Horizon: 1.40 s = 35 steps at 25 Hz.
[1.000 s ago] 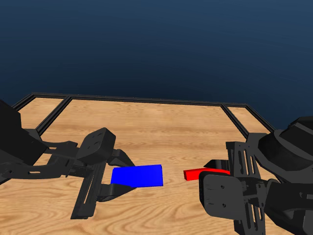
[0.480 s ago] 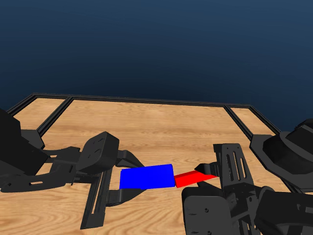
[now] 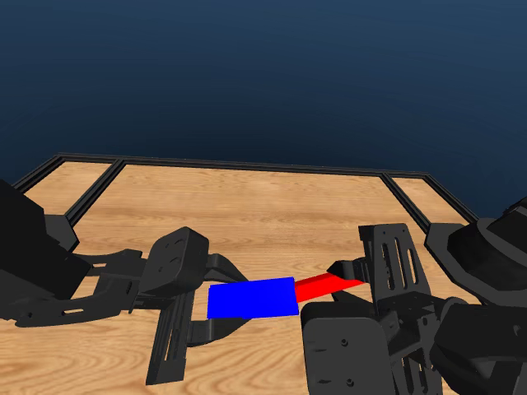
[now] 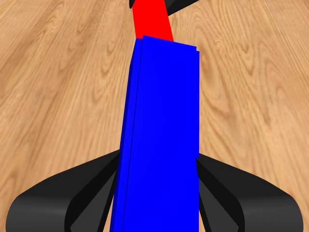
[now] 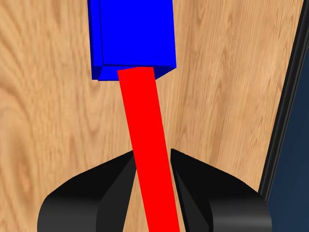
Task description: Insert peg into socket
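Head view: a wooden table (image 3: 272, 206) with a black raised rim, seen from above and behind. The left gripper (image 3: 216, 306) reaches in from the left and grasps the socket (image 3: 251, 298), a bright blue block held above the table near the middle. The right gripper (image 3: 352, 276) reaches in from the right and grasps the peg (image 3: 325, 286), a thin red bar. The peg's left end meets the socket's right face, and only a short red length shows between block and gripper. The peg slopes a little, its right end farther and higher than its left. Judged from this, the insertion has begun: the tip appears to have entered the opening, with more pushing together left to do.

Left wrist view: the socket (image 4: 161, 140) fills the middle, clamped between the two black jaws, which press against its sides at its near end. Beyond the far end of the block the peg (image 4: 152, 19) emerges, roughly in line with it, and the other arm's jaws show just behind.

Right wrist view: the peg (image 5: 147, 145) runs from between this gripper's jaws, which clench its sides, away to the socket (image 5: 133, 34). Its far end disappears into the block's open end, somewhat off centre in the opening. The peg leans at a slight angle to the block, so some straightening may be needed before it slides fully home.
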Tool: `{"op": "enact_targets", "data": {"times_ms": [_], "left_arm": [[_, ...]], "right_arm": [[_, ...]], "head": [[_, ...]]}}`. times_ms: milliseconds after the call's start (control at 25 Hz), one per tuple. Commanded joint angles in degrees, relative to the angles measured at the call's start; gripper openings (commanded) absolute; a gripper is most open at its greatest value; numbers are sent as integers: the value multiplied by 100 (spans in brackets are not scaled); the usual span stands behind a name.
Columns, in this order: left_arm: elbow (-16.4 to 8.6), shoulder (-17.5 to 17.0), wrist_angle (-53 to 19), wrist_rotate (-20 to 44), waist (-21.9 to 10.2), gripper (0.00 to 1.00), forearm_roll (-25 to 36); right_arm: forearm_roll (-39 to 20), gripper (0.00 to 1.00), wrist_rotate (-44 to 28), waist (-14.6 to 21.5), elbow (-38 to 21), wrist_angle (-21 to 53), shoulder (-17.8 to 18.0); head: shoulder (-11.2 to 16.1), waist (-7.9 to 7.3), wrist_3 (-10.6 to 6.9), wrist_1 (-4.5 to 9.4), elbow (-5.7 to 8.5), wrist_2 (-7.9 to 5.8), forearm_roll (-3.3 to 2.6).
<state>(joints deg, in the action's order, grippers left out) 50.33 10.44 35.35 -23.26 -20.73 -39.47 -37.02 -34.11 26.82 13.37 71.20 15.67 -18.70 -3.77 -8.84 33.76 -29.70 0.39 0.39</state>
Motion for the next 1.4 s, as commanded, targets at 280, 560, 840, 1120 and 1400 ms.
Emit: {"op": "enact_targets", "data": {"times_ms": [280,560,840,1120,1400], "left_arm": [[-186,-8,289,-60,79,0,155],[-242,67,232,-78,109,0,8],[-186,-93,-58,-14,216,0,15],[199,-186,-143,281,295,0,55],[452,-834,-1130,1151,560,0,868]], "right_arm": [[55,0,236,-197,-439,-473,307],[160,0,516,-292,-873,-938,755],[395,100,268,-368,-477,-860,516],[356,100,-474,-310,521,-437,-248],[548,100,-1301,-692,1569,-1897,-1755]], "head": [[54,-90,30,-69,123,-3,16],[56,-95,44,-95,136,2,18],[-25,-33,125,-157,119,25,15],[-153,19,220,-199,74,39,13],[-300,43,312,-140,5,21,11]]}}
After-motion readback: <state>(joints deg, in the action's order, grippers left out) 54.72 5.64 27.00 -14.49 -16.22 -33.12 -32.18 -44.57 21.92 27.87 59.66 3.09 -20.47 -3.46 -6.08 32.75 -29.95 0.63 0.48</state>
